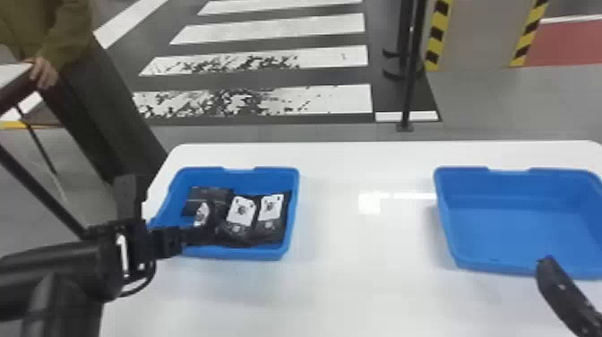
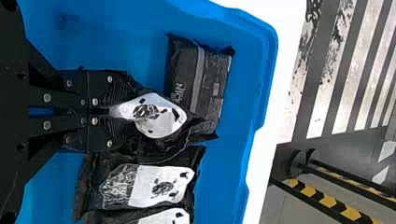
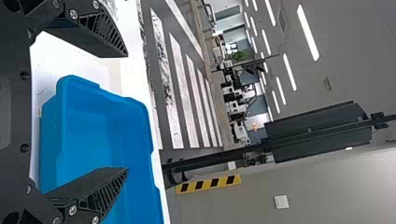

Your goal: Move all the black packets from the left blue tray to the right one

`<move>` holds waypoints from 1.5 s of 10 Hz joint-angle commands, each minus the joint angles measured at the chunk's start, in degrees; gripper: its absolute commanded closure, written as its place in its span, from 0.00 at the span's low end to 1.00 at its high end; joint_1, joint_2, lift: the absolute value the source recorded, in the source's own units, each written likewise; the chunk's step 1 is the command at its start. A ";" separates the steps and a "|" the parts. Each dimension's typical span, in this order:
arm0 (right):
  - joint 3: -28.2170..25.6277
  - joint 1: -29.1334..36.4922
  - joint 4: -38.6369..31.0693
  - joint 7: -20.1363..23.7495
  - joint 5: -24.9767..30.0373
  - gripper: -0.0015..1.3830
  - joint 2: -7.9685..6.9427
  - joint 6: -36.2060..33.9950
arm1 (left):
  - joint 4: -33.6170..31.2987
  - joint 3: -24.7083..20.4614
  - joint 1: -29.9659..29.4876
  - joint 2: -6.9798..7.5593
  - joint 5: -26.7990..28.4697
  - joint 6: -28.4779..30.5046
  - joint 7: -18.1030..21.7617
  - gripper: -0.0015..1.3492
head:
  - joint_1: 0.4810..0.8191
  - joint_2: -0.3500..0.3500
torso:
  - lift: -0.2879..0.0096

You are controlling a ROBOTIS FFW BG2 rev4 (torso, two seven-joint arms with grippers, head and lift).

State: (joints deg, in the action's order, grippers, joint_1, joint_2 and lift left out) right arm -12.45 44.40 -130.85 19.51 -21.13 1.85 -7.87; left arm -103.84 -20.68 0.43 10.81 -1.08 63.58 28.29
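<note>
- Jaws of the left gripper (image 2: 122, 112) are closed on a black packet (image 2: 163, 145), pinched by its creased white label (image 2: 159, 119); those of the right gripper (image 3: 126, 112) are spread wide, with nothing held
- That packet is kept within the left blue tray (image 1: 233, 254), beside the other packets (image 1: 242, 215)
- Light, soft contents and slippery film may be expected; a deep grip across the body is advised
- Its long axis is laid roughly near to far, label upward

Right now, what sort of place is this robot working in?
Probably an indoor lab or test hall: there are crosswalk stripes, yellow-and-black hazard striping and strip lights overhead.
</note>
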 commanded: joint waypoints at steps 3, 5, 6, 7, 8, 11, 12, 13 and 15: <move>0.00 0.03 -0.71 0.00 -0.01 0.11 0.26 0.00 | -17.03 -1.95 -7.32 -0.26 -6.24 3.50 0.37 0.90 | 0.63 0.74 | 0.50; 2.51 -1.23 -1.97 0.44 -0.12 0.11 1.23 0.00 | -23.64 -0.35 -9.57 -0.35 -9.89 2.93 0.89 0.90 | 0.63 0.71 | 0.50; 4.80 -2.50 -2.53 0.62 -0.12 0.11 2.46 0.00 | -25.32 1.60 -9.99 -0.44 -11.83 2.09 1.07 0.90 | 0.63 0.69 | 0.50; 6.28 -3.77 -2.96 0.71 -0.12 0.11 3.07 -0.14 | -26.59 3.99 -10.27 -0.35 -13.32 1.39 1.07 0.90 | 0.63 0.67 | 0.50; 6.74 -5.03 -3.52 1.32 -0.12 0.11 3.07 -1.69 | -27.15 6.85 -10.13 -0.35 -14.92 0.26 1.07 0.90 | 0.63 0.66 | 0.50; 8.80 -9.81 -4.36 3.87 -0.23 0.11 3.16 -4.64 | -27.57 14.28 -9.57 -0.35 -16.98 -1.85 0.89 0.90 | 0.63 0.55 | 0.50; 9.71 -11.64 -4.36 4.66 0.11 0.11 3.16 -5.49 | -27.57 16.56 -8.86 -0.26 -17.89 -2.83 0.80 0.90 | 0.63 0.52 | 0.50; 10.51 -13.05 -4.22 5.36 0.68 0.11 3.16 -6.33 | -27.57 18.96 -8.02 -0.09 -18.92 -3.39 0.72 0.90 | 0.63 0.50 | 0.50; 13.48 -15.44 -3.66 6.33 0.79 0.11 3.87 -8.30 | -27.57 22.85 -6.61 0.27 -21.09 -4.66 0.63 0.90 | 0.63 0.45 | 0.50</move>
State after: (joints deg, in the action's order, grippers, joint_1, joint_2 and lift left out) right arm 0.19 29.67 -134.75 25.85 -20.30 5.47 -15.68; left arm -131.41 1.19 -6.51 10.98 -21.50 59.10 28.90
